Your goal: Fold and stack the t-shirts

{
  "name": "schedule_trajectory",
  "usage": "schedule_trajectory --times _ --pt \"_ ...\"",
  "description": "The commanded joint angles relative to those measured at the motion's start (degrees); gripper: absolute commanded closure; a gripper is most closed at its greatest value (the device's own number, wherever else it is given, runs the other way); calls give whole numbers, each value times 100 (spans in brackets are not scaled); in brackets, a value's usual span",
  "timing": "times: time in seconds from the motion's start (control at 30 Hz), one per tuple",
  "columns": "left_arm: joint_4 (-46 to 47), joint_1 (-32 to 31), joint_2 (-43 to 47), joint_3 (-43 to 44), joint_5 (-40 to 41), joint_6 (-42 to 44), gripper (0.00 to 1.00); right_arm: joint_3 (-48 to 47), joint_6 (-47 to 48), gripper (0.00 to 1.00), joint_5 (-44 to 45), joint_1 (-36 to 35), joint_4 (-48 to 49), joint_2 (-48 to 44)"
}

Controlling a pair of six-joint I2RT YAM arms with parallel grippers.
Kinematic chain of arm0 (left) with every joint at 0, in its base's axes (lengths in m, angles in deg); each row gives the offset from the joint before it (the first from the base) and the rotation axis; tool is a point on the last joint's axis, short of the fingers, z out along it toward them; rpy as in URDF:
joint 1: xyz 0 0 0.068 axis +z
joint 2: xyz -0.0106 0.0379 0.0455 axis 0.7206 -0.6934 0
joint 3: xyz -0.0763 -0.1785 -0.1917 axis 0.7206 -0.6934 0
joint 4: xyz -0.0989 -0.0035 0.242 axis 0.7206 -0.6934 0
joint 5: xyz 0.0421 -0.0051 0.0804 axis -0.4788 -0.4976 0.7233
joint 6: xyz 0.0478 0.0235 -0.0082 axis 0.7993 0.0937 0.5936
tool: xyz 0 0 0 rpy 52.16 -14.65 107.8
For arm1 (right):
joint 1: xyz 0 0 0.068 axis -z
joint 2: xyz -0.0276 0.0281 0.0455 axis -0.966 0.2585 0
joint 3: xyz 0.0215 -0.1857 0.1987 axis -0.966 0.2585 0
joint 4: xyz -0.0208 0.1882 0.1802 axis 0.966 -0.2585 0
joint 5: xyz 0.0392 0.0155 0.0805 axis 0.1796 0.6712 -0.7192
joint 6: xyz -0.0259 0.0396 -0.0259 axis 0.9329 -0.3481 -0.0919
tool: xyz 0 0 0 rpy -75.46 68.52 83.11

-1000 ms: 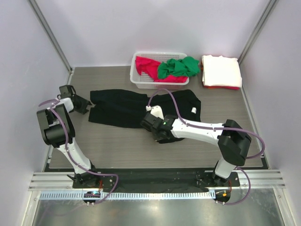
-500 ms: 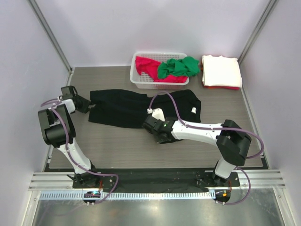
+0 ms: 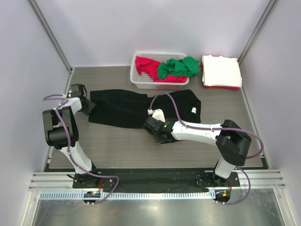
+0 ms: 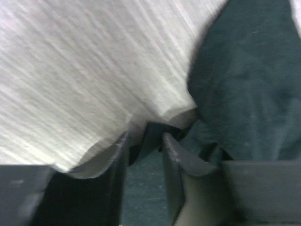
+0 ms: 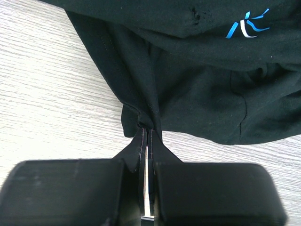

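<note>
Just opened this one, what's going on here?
Both arms are working the black t-shirt lying spread on the table. The right gripper is shut, pinching the shirt's near edge. The left gripper sits at the shirt's left end, jaws apart with black cloth between them, not clearly clamped. A red shirt and a green shirt are heaped in the white basket behind, and a folded white stack lies to its right.
</note>
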State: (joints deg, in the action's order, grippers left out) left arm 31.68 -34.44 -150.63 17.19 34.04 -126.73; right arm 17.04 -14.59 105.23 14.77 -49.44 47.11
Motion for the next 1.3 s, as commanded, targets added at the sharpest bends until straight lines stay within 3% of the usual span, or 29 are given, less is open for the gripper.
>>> schedule_trajectory --times 0.0,0.07,0.17,0.2,0.33,0.53,0.8,0.9,0.93,1.0,1.03,1.07,1.13,1.17,1.27 --pt "-586 3 -130 83 381 171 66 95 -74 99 81 13 107 -196" --pt "-612 3 -210 136 381 153 71 121 -56 99 73 22 107 -223" --pt "-612 3 -158 180 407 110 87 182 -56 99 90 57 107 -267" --pt "-638 12 -131 249 407 109 100 191 -56 99 90 66 107 -319" --pt "-1147 12 281 592 504 127 100 157 -47 99 99 162 -33 -652" --pt "-2797 152 1080 1734 127 197 100 -686 154 99 748 575 -1148 -1802" --pt "-4092 425 1995 2948 -304 83 100 -3515 849 99 1538 1578 -2845 -2543" --pt "-4234 591 2373 2495 -1084 -267 100 -4447 946 99 1803 1578 -3294 -2438" --pt "-4112 679 2504 2256 -2001 -408 100 -4640 955 99 1934 1586 -3364 -2403" --pt "-3577 697 3031 1407 -2901 -1092 100 -5168 1007 99 2041 1586 -3505 -2350" --pt "-2809 645 3285 1079 -3628 -1417 100 -5344 1042 99 2128 1586 -3523 -2341" --pt "-2549 627 3497 859 -3775 -1872 100 -5728 1121 99 2138 1586 -3567 -2306" --pt "-2527 627 4016 908 -3593 -1755 100 -6143 1296 99 2024 1586 -3550 -2245" --pt "-2746 636 4122 1101 -3131 -1362 100 -6459 1524 99 1841 1586 -3419 -2262" --pt "-3889 496 4219 2339 -2180 -894 100 -6769 1797 99 1743 1586 -3112 -2498"
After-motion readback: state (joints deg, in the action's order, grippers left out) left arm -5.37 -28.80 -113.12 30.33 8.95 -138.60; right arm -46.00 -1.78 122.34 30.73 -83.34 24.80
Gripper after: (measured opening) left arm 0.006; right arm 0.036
